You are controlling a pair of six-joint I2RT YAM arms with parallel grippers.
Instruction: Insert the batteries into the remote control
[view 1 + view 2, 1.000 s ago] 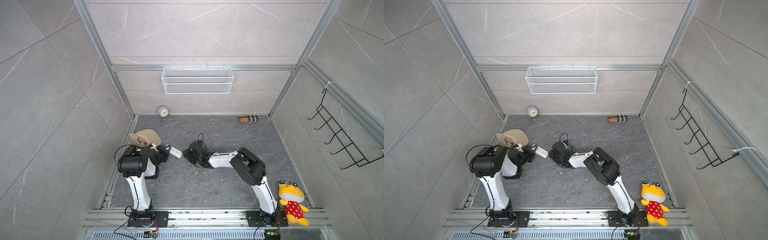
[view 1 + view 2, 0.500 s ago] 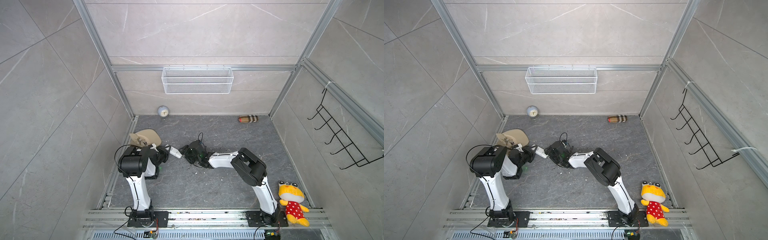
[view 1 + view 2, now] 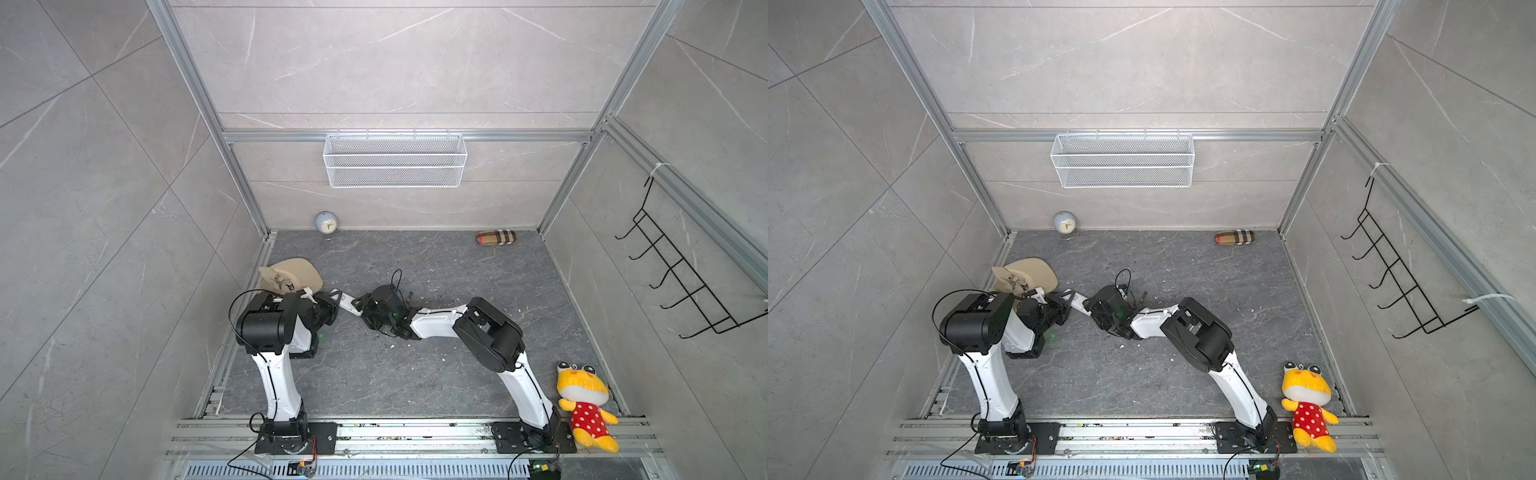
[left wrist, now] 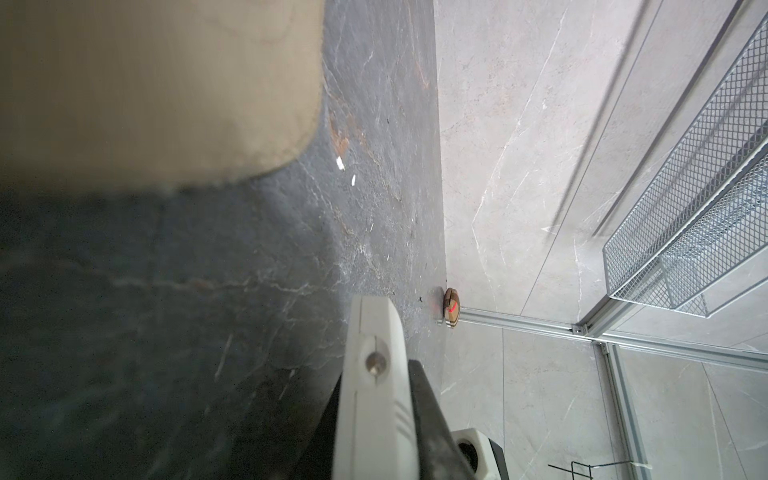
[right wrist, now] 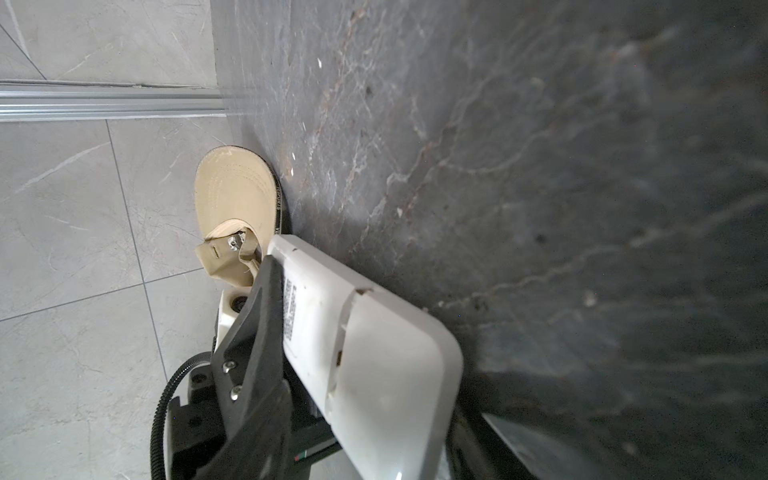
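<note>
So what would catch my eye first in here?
The left gripper and right gripper meet mid-floor at a white remote, the left one shut on it. A yellow plush frog in a red spotted dress sits in the near right corner. A beige cap lies just beyond the left gripper.

A white remote control (image 3: 347, 306) shows against the dark grey, pale-veined worktop (image 3: 415, 374). By its left edge, a beige cap (image 3: 297, 272); at the far edge, a tan checked pouch (image 3: 496, 238) with a red stripe; at the near right corner, a yellow plush toy (image 3: 579, 384) in white-dotted red.
</note>
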